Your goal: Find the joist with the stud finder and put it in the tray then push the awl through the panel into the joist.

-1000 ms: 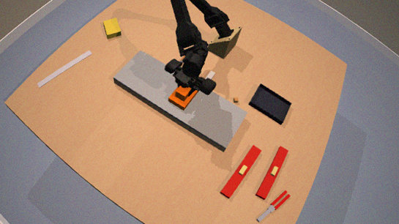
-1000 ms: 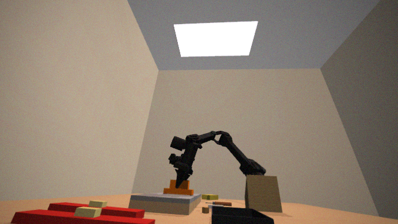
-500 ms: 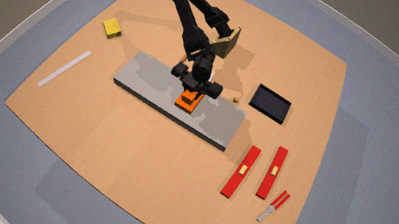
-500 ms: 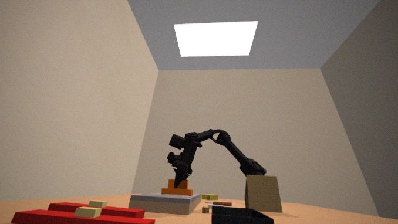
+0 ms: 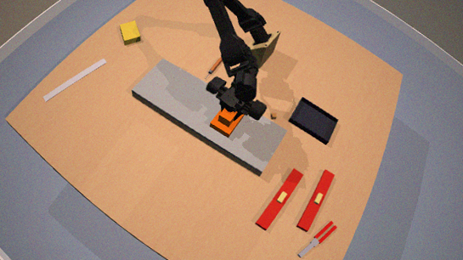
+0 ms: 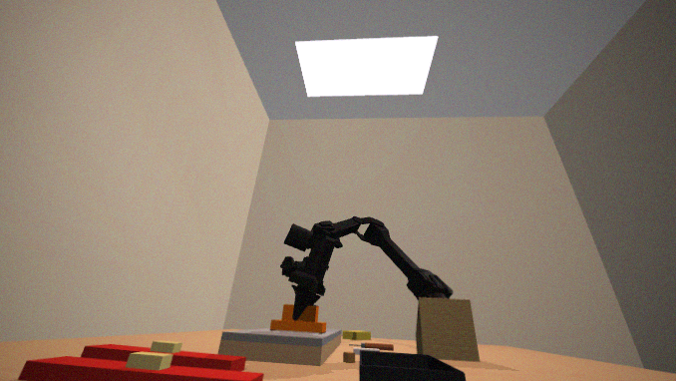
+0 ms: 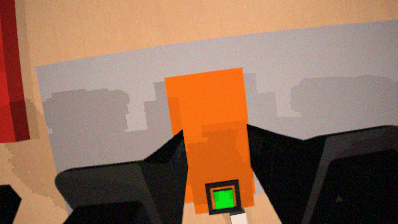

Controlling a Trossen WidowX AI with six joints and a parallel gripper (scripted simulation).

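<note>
My gripper (image 5: 229, 115) (image 6: 302, 310) (image 7: 211, 129) is shut on the orange stud finder (image 5: 225, 122) (image 6: 299, 321) (image 7: 210, 110). The stud finder rests flat on the grey floor panel (image 5: 178, 92) (image 6: 279, 336) (image 7: 310, 65), a little right of the panel's middle in the top view. In the wrist view the stud finder's small square light (image 7: 223, 198) shines green. The awl (image 5: 214, 67) (image 6: 375, 345), with an orange-brown handle, lies on the wooden board behind the panel. The dark tray (image 5: 314, 119) (image 6: 409, 366) stands to the right of the panel.
Two red bars with yellow blocks (image 5: 279, 198) (image 5: 316, 199) and red-handled pliers (image 5: 316, 236) lie at the front right. A yellow block (image 5: 129, 32) and a white strip (image 5: 75, 80) lie at the left. A small brown cube (image 5: 273, 115) sits between panel and tray. The arm's base block (image 5: 264, 48) stands behind.
</note>
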